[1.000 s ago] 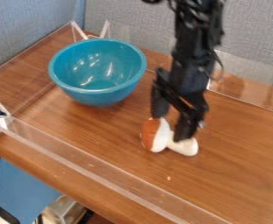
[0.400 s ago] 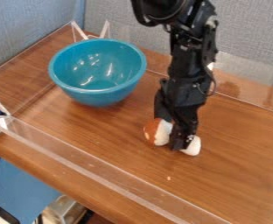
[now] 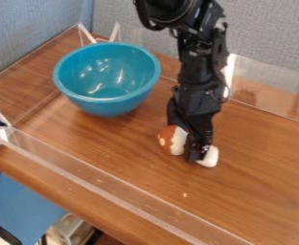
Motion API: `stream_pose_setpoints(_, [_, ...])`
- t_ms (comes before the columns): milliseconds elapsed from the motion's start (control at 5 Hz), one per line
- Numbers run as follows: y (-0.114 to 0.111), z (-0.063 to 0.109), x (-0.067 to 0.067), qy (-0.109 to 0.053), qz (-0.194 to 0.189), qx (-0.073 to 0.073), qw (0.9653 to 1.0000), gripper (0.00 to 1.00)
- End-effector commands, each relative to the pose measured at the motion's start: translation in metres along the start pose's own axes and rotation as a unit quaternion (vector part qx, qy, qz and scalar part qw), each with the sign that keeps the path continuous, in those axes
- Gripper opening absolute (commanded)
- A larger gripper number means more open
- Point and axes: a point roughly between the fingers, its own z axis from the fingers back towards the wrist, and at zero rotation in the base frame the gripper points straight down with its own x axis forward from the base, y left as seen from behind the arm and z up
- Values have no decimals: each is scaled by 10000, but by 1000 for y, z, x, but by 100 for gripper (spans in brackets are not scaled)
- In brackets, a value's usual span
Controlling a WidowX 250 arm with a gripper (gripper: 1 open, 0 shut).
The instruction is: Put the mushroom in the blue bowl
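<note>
The mushroom [image 3: 174, 143] lies on its side on the wooden table, its orange-brown cap to the left and its cream stem [image 3: 209, 158] poking out to the right. My gripper [image 3: 191, 144] points straight down and stands open over it, with dark fingers [image 3: 198, 147] on either side of the mushroom's middle, low near the table. The middle of the mushroom's body is hidden behind the fingers. The blue bowl [image 3: 106, 79] sits to the left and farther back, holding nothing.
Clear acrylic walls [image 3: 88, 165] fence the wooden table [image 3: 255, 163] along the front, left and back edges. The black arm [image 3: 197, 48] rises from the gripper toward the top of the view.
The gripper has come down over the mushroom, its fingers now straddling it close to the table. The mushroom has shifted a little, and the bowl has stayed where it was.
</note>
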Motion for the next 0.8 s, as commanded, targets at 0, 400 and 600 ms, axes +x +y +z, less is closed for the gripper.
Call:
stream_pose_setpoints(0, [5,-8,-6,70,377,-139,9992,100])
stream_pose_setpoints(400, [-5,-10,-3,42,884,-260,9957,100])
stream_pose_setpoints(600, [-20,-11,-4,39,1109,-293,9934,100])
